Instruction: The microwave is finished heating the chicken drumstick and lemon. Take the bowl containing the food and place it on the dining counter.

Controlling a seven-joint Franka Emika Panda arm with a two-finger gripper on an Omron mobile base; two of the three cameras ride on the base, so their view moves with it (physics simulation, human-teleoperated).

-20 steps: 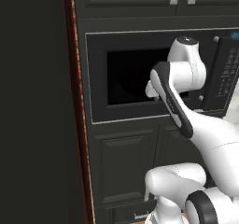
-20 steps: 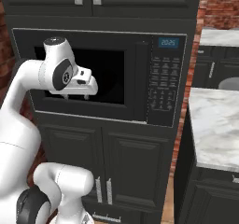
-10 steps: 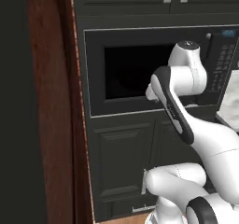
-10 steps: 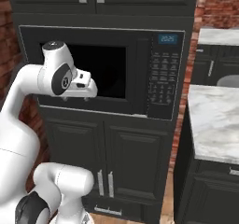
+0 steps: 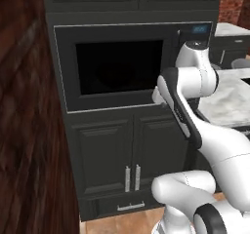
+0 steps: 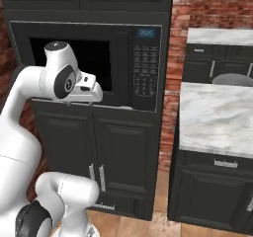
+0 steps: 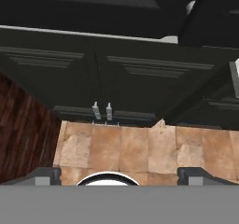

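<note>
Before the shut microwave [image 6: 94, 63], above tan floor tiles [image 7: 140, 148], the gripper [image 7: 119, 175] gapes wide, empty

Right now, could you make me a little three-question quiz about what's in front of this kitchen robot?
1. True or false: the microwave door is shut.
2. What stands directly below the microwave? A) an oven with knobs B) dark cabinet doors with silver handles C) a sink
3. Fill in: the gripper, seen in the hand view, has its fingertips wide ____, holding nothing.

Key: 1 true; 2 B; 3 apart.
</note>
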